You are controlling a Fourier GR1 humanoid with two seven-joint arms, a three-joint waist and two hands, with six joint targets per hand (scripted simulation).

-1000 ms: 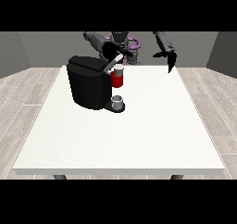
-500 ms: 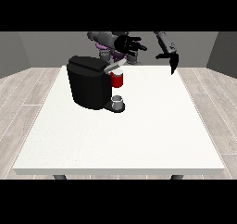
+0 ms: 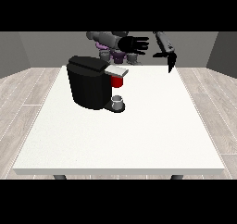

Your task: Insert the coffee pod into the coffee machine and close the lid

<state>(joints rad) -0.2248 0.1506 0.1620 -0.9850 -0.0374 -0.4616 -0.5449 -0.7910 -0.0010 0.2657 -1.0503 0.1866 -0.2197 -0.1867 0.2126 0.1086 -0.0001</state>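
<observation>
White table [image 3: 139, 135] carries the machine [image 3: 90, 82], lid [image 3: 116, 71] apparently down over a red thing at the machine [image 3: 117, 81]; no pod shows, both hands raised clear, fingers straight, holding nothing, the hand at the view's left [image 3: 133, 44] and the hand at the view's right [image 3: 170, 59], so the task looks near done.

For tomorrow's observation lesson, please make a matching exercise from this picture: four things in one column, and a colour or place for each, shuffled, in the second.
Things:
1. coffee machine
2. red thing at the machine
3. hand at the view's right
4. table

Descriptions:
A. white, large
B. under the grey lid
C. black, left of the table's middle
D. raised, fingers pointing down

Pairs: 1-C, 2-B, 3-D, 4-A
</observation>
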